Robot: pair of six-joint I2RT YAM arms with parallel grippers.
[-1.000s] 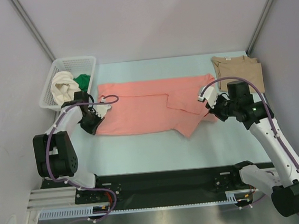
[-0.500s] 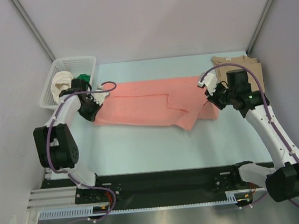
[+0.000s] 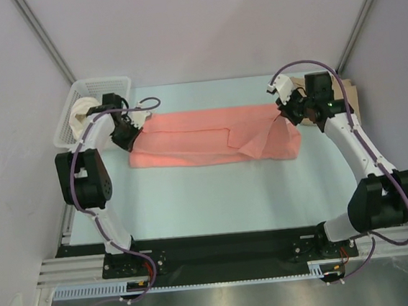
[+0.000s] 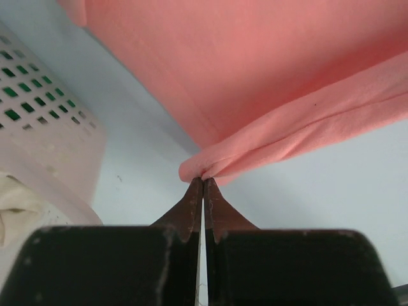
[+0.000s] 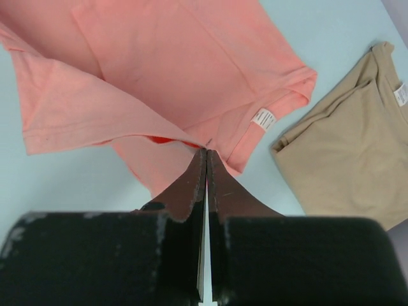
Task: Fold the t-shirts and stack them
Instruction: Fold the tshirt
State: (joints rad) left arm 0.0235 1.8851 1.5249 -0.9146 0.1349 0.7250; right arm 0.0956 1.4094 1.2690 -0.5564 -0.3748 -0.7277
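Left gripper (image 4: 203,180) and right gripper (image 5: 206,150) each pinch an end of the salmon-pink t-shirt (image 3: 209,134)
Shirt spans between them; tan t-shirt (image 5: 344,159) beside the right one, lattice basket (image 4: 44,127) beside the left

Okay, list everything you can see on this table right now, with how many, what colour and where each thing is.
salmon-pink t-shirt: one, salmon pink, stretched across the middle of the table, partly folded.
tan t-shirt: one, tan, folded, far right, beside the pink one.
cream-white cloth: one, cream, inside the basket.
green cloth: one, green, seen only through the basket's holes.
basket: one, white plastic lattice, far left corner.
table: one, pale blue-green, under everything.
left gripper: one, black, shut on the pink shirt's left end, next to the basket.
right gripper: one, black, shut on the pink shirt's edge at its right end.
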